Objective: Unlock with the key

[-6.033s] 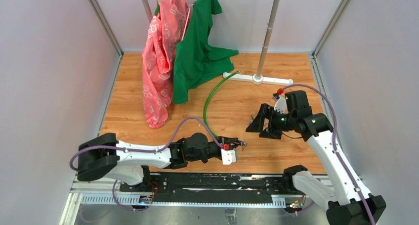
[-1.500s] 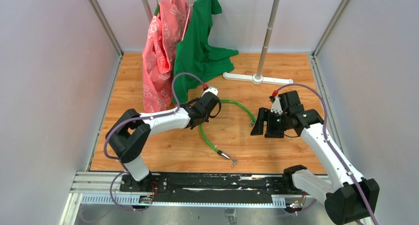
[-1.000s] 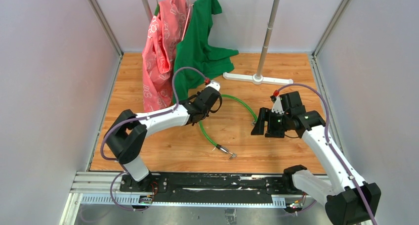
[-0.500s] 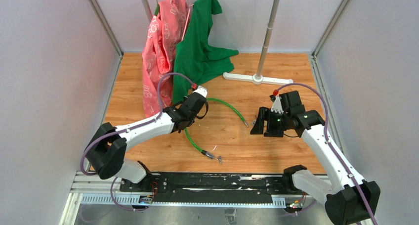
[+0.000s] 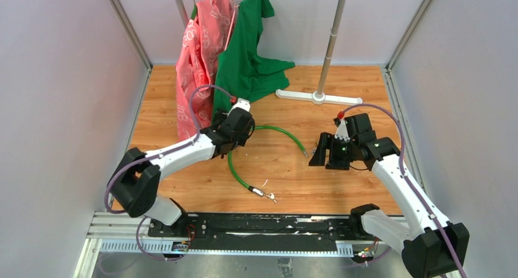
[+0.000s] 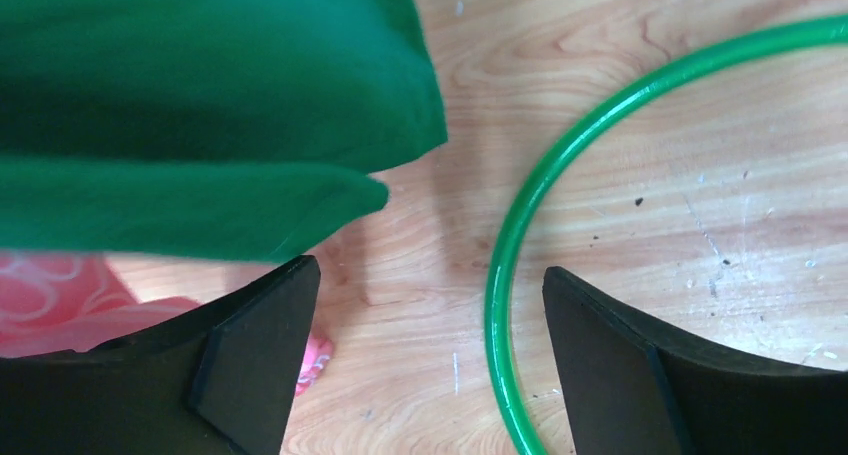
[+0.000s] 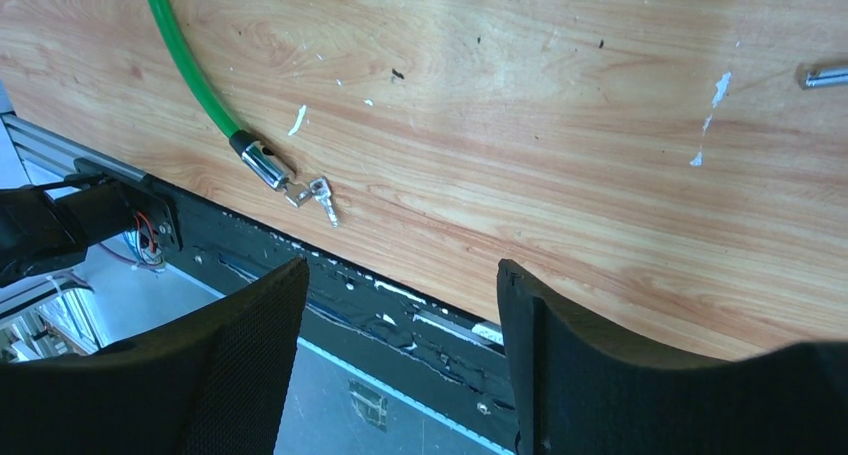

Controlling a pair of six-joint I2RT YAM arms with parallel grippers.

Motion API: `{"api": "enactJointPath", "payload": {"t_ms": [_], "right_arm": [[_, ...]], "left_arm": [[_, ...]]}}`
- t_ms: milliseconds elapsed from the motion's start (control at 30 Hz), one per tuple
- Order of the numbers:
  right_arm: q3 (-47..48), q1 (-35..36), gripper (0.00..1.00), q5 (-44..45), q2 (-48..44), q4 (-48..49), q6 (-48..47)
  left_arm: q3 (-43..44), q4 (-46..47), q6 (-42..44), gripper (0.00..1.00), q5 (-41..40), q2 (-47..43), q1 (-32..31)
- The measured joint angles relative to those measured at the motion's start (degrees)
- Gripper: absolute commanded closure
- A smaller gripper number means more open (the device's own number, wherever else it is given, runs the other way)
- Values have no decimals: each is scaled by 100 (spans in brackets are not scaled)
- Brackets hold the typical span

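Top external view: find the green cable lock [image 5: 231, 167] lying on the counter [image 5: 342, 192] as an open curve, with its two ends well apart. Look for the key [image 5: 271, 197] at the lock's near end, toward the arm bases. In the right wrist view, spot it again just beside the lock's metal tip [image 7: 262, 163], touching that tip or seated in it; cannot tell which.

Judging from the parted ends, looks unlocked already, or very nearly. Cannot confirm the release itself from these views.

See the left gripper [image 6: 430, 285] spread wide and empty above the lock's bend, beside a green shirt [image 6: 200, 75], with the cable running below between its fingers, ungripped. See the right gripper [image 7: 400, 275] spread wide as well, holding nothing, hovering near the lock's far end and looking down on the key.

Probably little left: at most a check of the opened lock, or pulling the key free.
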Motion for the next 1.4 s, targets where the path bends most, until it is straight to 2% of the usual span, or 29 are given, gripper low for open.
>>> {"api": "enactJointPath", "payload": {"t_ms": [233,267,400,567,733,833,933,1133,1400], "right_arm": [[0,0,23,111,-66,498,168],[0,0,16,168,-105,581,190],[-52,2,13,503,-372,953,286],[-459,87,11,1169,-789,1718,216],[-866,129,11,2017,-896,2518,-79],[-940,131,2,2404,-848,2815,-249],[-1021,131,1,2704,-741,3158,-595],[-1340,133,1,3410,-627,3792,-1207],[-1698,133,1,4140,-267,4653,-1897]], "left_arm": [[-212,-4,-160,4,-769,-1305,42],[-293,15,-175,4,-922,-1508,72],[-946,278,-181,4,-1657,-2339,437],[-2168,1384,339,4,-2107,-2889,953],[-2706,2212,476,4,-2181,-2876,1591],[-2973,2924,612,5,-2186,-2684,1867],[-3182,3528,763,6,-2085,-2323,2031],[-3790,4876,1003,10,-1255,-1937,2452],[-3836,6148,1241,10,-310,-1152,2785]]}}
